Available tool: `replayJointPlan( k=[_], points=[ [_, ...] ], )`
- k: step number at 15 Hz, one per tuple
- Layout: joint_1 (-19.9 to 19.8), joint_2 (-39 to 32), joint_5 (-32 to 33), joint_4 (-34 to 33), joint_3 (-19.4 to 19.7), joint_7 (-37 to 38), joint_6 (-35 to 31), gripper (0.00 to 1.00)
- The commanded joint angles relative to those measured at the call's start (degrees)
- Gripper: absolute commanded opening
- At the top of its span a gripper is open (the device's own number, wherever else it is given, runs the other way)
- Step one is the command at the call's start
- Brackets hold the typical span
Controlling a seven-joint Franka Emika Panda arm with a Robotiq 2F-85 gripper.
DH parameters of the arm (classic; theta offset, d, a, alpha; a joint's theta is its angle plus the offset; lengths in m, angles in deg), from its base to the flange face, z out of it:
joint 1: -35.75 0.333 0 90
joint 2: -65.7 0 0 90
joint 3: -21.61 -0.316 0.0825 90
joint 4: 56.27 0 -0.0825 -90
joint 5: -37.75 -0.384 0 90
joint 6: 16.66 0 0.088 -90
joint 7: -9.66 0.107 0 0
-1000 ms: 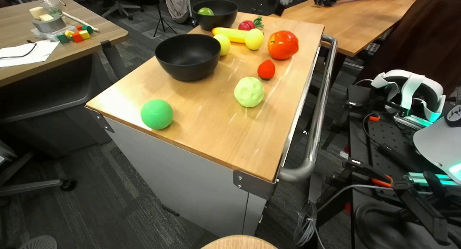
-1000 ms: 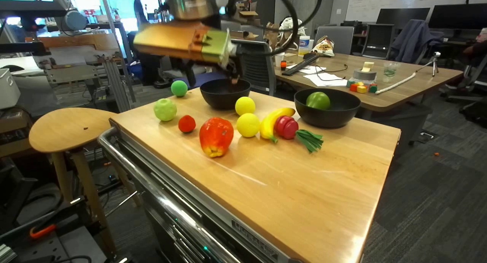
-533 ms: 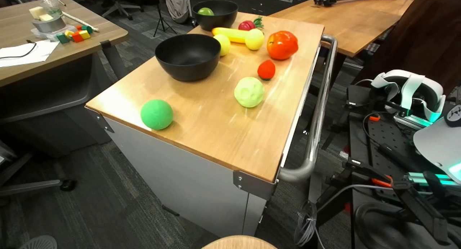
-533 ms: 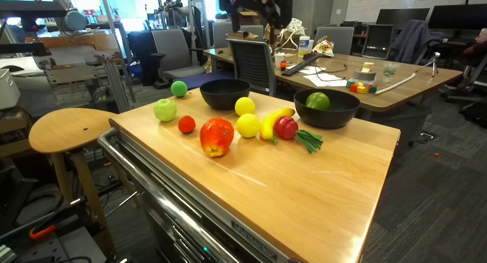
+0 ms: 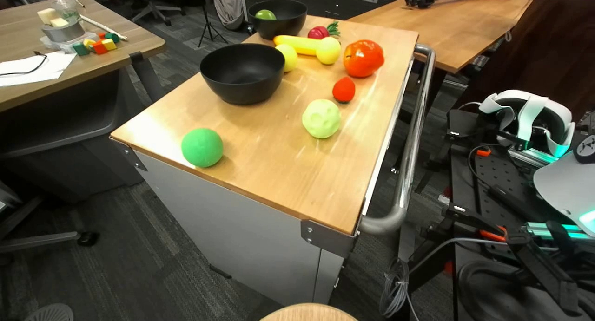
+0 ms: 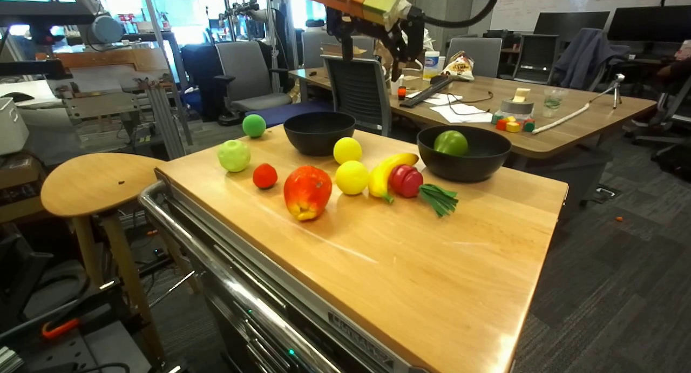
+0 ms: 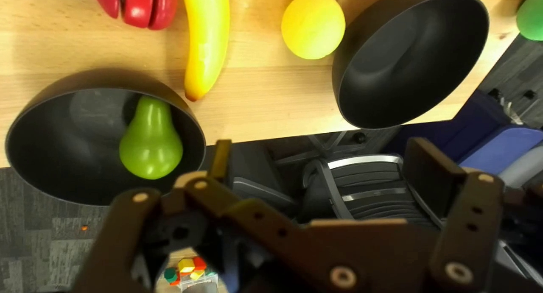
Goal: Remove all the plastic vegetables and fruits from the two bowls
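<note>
A green pear (image 7: 150, 140) lies in a black bowl (image 7: 55, 161), against its side nearer the banana (image 7: 208, 38). The second black bowl (image 7: 411, 64) shows a bare inside. Outside the bowls, on the cart top, lie yellow balls (image 6: 352, 177), a red radish-like piece (image 6: 406, 180) with green leaves, a large red-orange fruit (image 6: 307, 192), a small red piece (image 6: 265, 176), a pale green ball (image 6: 234, 155) and a bright green ball (image 6: 253, 126). My gripper (image 6: 372, 62) hangs high above and between the bowls, jaws wide apart, nothing between them.
The wooden cart top (image 6: 459, 265) has a steel handle bar (image 6: 232, 276) along one side. A stool (image 6: 102, 181) stands beside it. Past the bowls are a chair (image 6: 356, 89) and a desk (image 6: 583, 100) with coloured blocks.
From low over the bare bowl, my gripper has risen and shifted toward the pear's bowl, then dropped slightly. The large red-orange fruit has rocked a little. The other fruits and bowls stay put.
</note>
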Motion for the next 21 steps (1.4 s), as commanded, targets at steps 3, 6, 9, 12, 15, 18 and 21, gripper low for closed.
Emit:
replayJointPlan(
  k=[3, 6, 9, 12, 15, 18, 21],
  points=[
    [-1.81, -9.82, 0.23, -12.30, -3.03, 11.88, -4.65, 1.00],
    [-3.40, -15.92, 3.39, -17.78, -3.16, 18.61, -8.15, 1.00],
    [-5.35, -21.82, 9.58, -21.85, -2.33, 24.28, -9.64, 1.00],
    [-7.16, -26.58, 14.66, -25.46, -1.75, 29.20, -9.57, 1.00],
    [-9.10, -29.75, 15.67, -28.31, -2.82, 31.24, -8.97, 1.00],
    [-10.30, -31.67, 14.78, -29.78, -4.57, 30.64, -9.61, 1.00],
    [-10.68, -33.07, 14.77, -30.75, -5.99, 30.07, -10.21, 1.00]
  ],
)
